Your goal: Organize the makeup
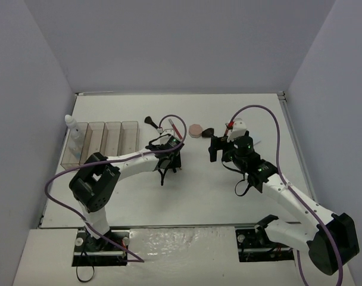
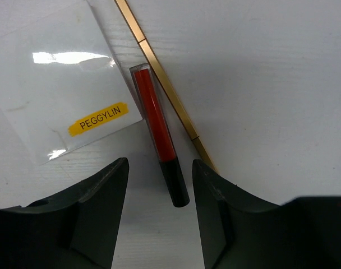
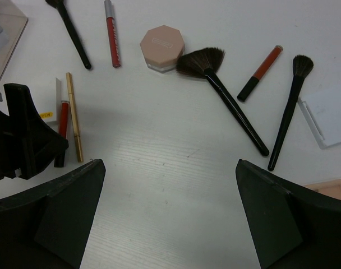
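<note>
Between the partly closed jaws of the left gripper (image 2: 159, 167), touching neither, lies a red clear-plastic tube with a black cap (image 2: 156, 126). A thin gold pencil (image 2: 165, 89) lies just right of it. Rightward, the right gripper (image 3: 169, 163) gapes wide and holds nothing, with a black fan brush (image 3: 229, 105) ahead.

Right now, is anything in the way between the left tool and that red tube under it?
Nothing visible is. The left tool straddles the black end of the red tube, jaws apart. A gold pencil lies close beside the tube, near one finger, and might get caught too.
</note>
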You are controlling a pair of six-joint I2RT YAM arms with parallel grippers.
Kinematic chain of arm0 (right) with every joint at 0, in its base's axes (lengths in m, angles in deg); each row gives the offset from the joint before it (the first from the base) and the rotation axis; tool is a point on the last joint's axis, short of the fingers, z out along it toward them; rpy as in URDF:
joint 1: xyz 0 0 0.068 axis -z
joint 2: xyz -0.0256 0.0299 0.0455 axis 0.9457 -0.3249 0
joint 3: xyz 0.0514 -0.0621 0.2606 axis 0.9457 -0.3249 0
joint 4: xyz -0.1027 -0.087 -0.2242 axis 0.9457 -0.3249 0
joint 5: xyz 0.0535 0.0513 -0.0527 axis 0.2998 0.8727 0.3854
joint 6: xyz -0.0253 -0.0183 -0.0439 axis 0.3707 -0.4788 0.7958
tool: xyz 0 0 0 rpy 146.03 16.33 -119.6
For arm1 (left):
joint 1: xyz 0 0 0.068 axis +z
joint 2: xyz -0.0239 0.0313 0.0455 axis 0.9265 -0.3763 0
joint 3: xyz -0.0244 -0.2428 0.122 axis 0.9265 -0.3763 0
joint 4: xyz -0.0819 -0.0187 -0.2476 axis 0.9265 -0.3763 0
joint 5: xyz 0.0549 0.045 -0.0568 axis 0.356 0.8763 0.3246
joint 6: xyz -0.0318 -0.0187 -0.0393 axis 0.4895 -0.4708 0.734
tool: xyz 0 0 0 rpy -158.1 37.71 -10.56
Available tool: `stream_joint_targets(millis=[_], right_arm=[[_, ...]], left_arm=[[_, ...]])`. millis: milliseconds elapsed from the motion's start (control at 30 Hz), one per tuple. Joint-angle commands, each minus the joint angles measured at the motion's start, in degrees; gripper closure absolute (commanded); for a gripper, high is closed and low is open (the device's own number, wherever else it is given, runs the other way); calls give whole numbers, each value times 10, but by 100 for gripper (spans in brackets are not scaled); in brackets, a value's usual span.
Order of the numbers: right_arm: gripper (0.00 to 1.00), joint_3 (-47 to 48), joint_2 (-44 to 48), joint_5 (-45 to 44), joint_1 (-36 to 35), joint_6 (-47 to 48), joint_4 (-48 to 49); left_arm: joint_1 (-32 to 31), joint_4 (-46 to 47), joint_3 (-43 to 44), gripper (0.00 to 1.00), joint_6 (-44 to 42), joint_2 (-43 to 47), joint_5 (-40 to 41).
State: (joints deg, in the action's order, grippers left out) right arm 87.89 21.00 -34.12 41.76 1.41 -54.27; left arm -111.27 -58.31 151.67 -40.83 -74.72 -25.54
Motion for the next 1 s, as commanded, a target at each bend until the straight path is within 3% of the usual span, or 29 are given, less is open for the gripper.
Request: stream_joint_targets(millis=[0, 267, 467, 800, 867, 967], right_arm=[[0, -3, -1, -2, 3, -1, 42], [0, -12, 10, 3, 3, -1, 48], [0, -13, 11, 8, 4, -1, 52], [0, -14, 19, 21, 3, -1, 54], [0, -15, 20, 26, 3, -1, 55], [0, -16, 24, 31, 4, -2, 58]], left_arm=[[3, 6, 43, 55, 21, -12, -8], [4, -2, 14, 73, 39, -6, -11], [2, -14, -5, 100, 32, 17, -9], [15, -168, 101, 100, -104, 178, 40], [44, -180, 108, 100, -151, 204, 47], [152, -168, 88, 100, -210, 254, 5]])
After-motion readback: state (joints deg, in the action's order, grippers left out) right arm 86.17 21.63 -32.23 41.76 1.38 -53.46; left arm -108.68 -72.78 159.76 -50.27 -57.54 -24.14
